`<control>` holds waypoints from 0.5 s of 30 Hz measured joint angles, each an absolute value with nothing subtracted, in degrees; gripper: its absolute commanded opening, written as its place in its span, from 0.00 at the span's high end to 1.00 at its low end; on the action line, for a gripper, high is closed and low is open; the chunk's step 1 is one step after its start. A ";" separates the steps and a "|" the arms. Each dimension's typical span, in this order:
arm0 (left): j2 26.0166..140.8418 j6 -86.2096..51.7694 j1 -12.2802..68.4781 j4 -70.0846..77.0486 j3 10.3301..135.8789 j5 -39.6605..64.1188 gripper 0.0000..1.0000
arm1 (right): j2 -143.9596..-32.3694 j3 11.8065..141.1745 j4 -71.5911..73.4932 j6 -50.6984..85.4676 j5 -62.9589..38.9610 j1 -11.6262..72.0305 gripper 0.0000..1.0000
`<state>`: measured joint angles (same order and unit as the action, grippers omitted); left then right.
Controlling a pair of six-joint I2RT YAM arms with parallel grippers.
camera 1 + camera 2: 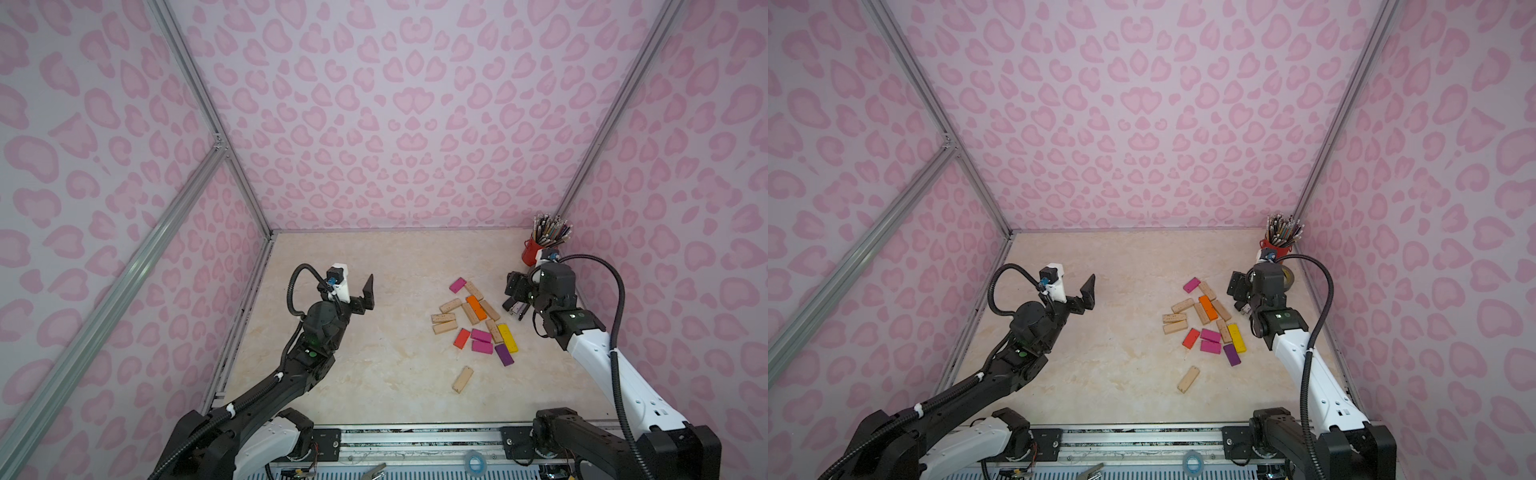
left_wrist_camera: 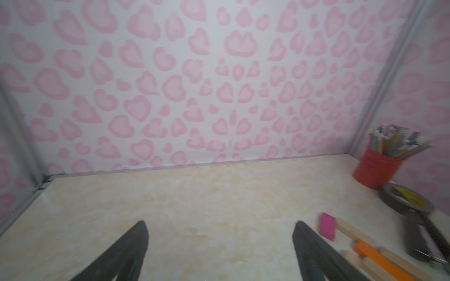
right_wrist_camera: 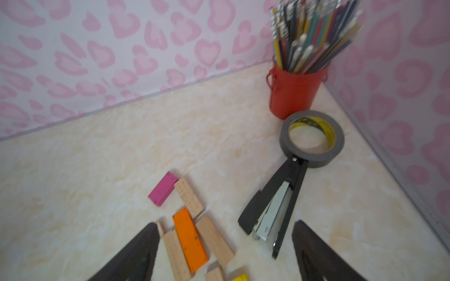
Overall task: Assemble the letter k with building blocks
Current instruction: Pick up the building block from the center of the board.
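Since the building blocks (image 1: 476, 307) look light, stiff and smooth, we judge a pinch across a bar's narrow width best; left jaws and right jaws stand released, empty.

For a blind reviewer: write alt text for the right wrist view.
The right gripper, open and empty, hangs over building blocks: an orange one among plain wooden ones, a magenta one beyond. A black stapler, grey tape roll and red cup of pencils sit toward the corner.
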<state>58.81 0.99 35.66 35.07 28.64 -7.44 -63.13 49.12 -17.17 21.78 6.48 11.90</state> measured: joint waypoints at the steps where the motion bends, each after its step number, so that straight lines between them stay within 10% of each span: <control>1: 58.33 1.43 38.06 32.93 29.67 -6.13 0.05 | -63.72 49.95 -20.29 22.52 5.78 13.56 0.19; 15: 59.02 14.35 51.46 6.33 32.45 12.34 0.06 | -68.12 45.30 -45.52 41.98 8.69 38.72 0.34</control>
<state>59.02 14.35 51.46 6.33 32.45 12.34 -68.12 45.30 -45.52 41.98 8.69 38.72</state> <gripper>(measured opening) 0.938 0.682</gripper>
